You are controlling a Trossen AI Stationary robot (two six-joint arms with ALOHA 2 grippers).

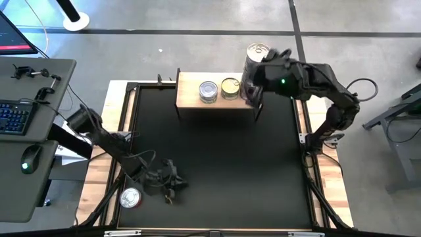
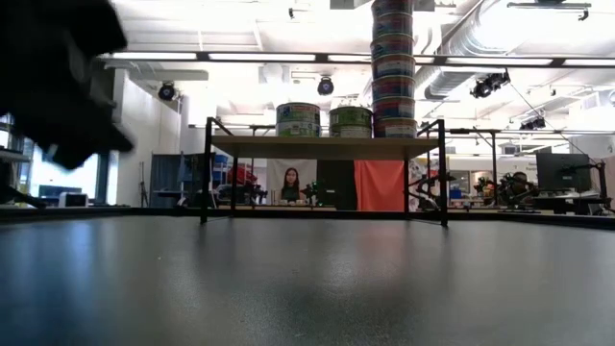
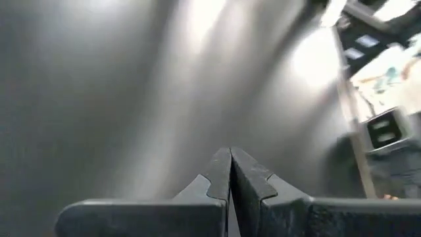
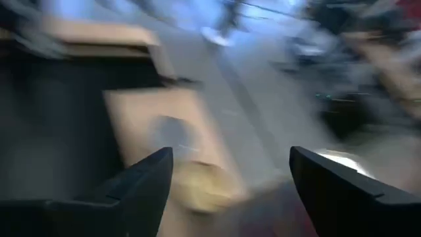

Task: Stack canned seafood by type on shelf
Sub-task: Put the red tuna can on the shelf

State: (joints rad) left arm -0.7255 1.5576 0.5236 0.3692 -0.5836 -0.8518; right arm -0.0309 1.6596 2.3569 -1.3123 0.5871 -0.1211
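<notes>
Your right gripper (image 1: 252, 92), fingers spread, hovers at the pale wood shelf (image 1: 189, 92)'s three o'clock edge beside the tall tin stack (image 2: 393, 67). Left gripper (image 3: 230, 172) is clenched, empty, over matte black tabletop (image 1: 217, 164).

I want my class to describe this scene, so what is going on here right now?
A two-armed robot is stacking tins on a small wooden shelf. The shelf holds a silver-topped tin, a gold-topped tin and a tall stack of tins. The right gripper hangs open over the shelf beside that stack, holding nothing. The left gripper rests shut at the table's near left, close to one loose tin.
</notes>
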